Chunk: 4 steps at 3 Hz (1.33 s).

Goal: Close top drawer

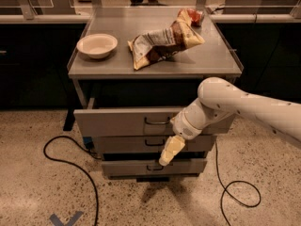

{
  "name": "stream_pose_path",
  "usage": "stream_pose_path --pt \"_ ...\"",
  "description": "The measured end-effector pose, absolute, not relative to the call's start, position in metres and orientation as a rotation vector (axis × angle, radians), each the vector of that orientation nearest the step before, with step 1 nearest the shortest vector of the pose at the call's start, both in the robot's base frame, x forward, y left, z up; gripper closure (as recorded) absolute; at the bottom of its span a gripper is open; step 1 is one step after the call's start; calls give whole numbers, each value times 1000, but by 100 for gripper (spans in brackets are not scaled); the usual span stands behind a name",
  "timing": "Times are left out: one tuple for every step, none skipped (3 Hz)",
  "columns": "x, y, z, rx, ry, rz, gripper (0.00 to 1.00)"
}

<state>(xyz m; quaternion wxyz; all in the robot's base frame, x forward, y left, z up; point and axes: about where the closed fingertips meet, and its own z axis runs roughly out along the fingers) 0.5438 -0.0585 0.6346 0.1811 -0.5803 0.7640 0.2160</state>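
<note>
Far up and to the left of the hand (170,152), a pale bowl (97,45) sits on the bench (197,62). A crumpled snack bag (162,44) lies almost straight above the hand on the same top.

The top drawer (113,122) stands pulled out from under the bench, with a dark gap showing behind its front panel. Its long axis runs side to side, and most of its width stretches away to the hand's left. Its small bow handle (157,121) is just up and left of the hand.

The hand itself hangs tip-down and angled to the left. It sits below the top drawer's lower edge, in front of the narrower middle drawer (127,144) and above the bottom drawer (127,166). Whether it is apart or together cannot be told. It holds nothing.

The white wrist (190,124) above the hand overlaps the right part of the top drawer's panel, and whether they touch is unclear. The arm (244,105) reaches in from the right.

The closing push probably has to go straight back into the bench, square to the panel. To land near the handle, contact would have to shift upward and a little to the left.
</note>
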Motion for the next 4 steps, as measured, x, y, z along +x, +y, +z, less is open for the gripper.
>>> stream_pose_path --pt "547 -58 630 -1634 2166 627 0" --pt "557 -56 628 -1624 2164 641 0" --pt "571 -53 630 -1590 2157 644 0" --pt "598 -49 639 -1502 2152 632 0"
